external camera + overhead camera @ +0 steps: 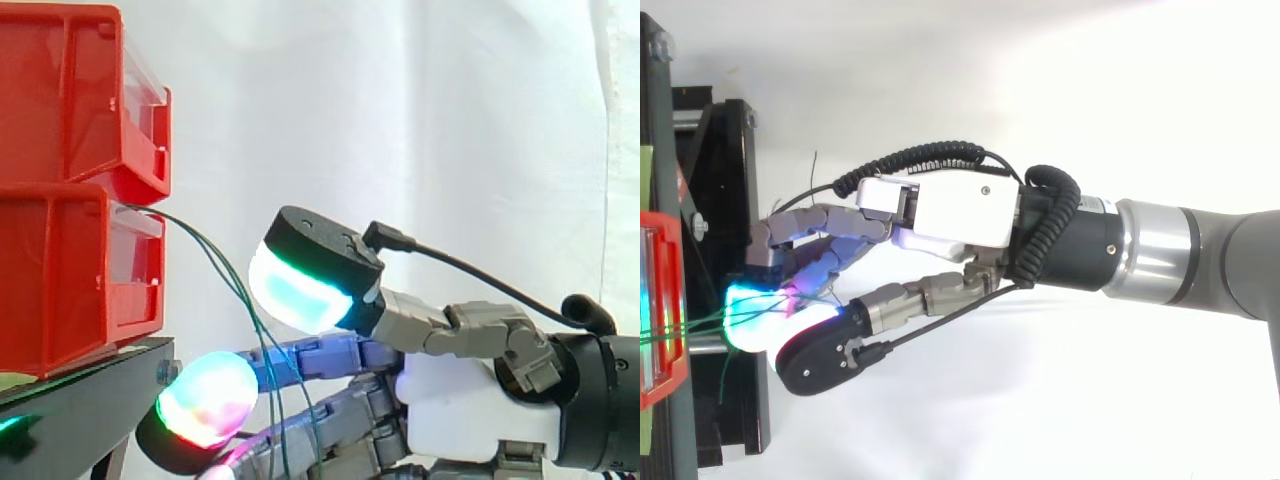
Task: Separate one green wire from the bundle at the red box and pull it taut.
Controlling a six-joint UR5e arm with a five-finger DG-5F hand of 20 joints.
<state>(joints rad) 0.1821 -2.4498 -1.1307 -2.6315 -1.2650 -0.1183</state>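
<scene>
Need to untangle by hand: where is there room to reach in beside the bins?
Free: above the robot hand, right of the bins, before the curtain. Crowded: the gap between the bins and the robot hand, where the green wires drop.

Bright even light; white curtain (420,120) glaring.

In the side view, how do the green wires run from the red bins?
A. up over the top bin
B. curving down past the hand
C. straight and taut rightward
B: the green wires sag from the red bins down across the hand.
</scene>
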